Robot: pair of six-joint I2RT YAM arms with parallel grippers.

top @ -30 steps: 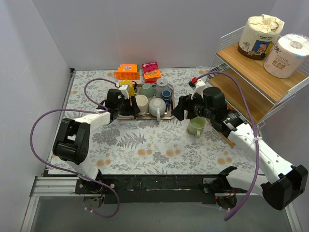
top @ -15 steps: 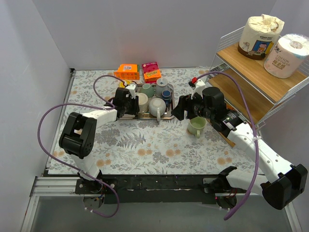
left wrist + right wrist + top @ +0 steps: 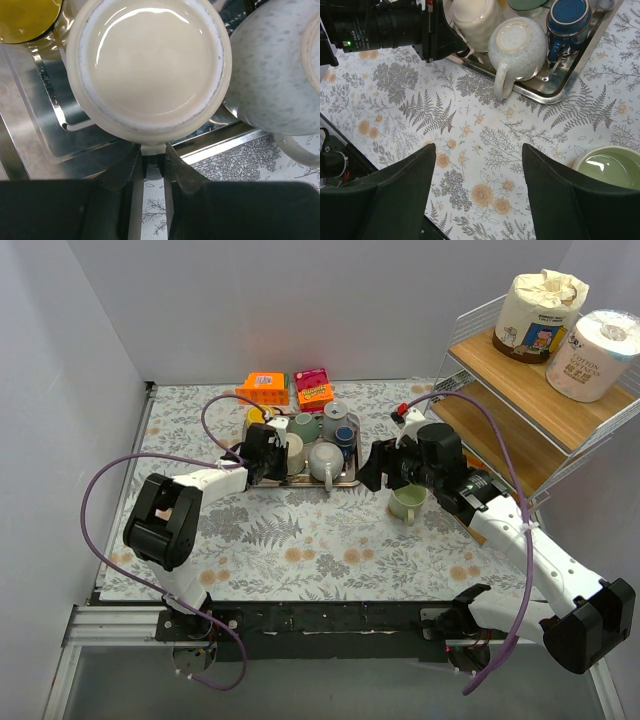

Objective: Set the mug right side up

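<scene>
Nearest the arm bases lies a bare stretch of the floral-patterned counter (image 3: 300, 550). Further in, on the right, a pale green mug (image 3: 408, 502) stands upright on the counter with its mouth facing up. The right end effector (image 3: 372, 465) hangs above the counter beside it. Its fingers are spread wide with nothing between them, and they are clear of both the green mug and the tray.

Beyond that, a metal tray (image 3: 35, 125) holds several mugs. At its near left edge the left end effector (image 3: 152, 152) has its fingers drawn narrow around the handle of the cream mug (image 3: 150, 65). The cream mug sits upside down in the tray, with its flat base turned up. Just to the right of it, a speckled grey-white mug (image 3: 517, 45) also rests base up, its handle reaching over the tray's near rim. A dark blue mug (image 3: 568, 17) stands behind that one, and a yellow cup (image 3: 25, 15) sits behind the cream mug on the left.

Past the tray, an orange box (image 3: 262, 388) and a red box (image 3: 314, 388) lie side by side near the back wall. At the far right, a wire-and-wood shelf (image 3: 520, 370) carries two toilet rolls (image 3: 540, 305).
</scene>
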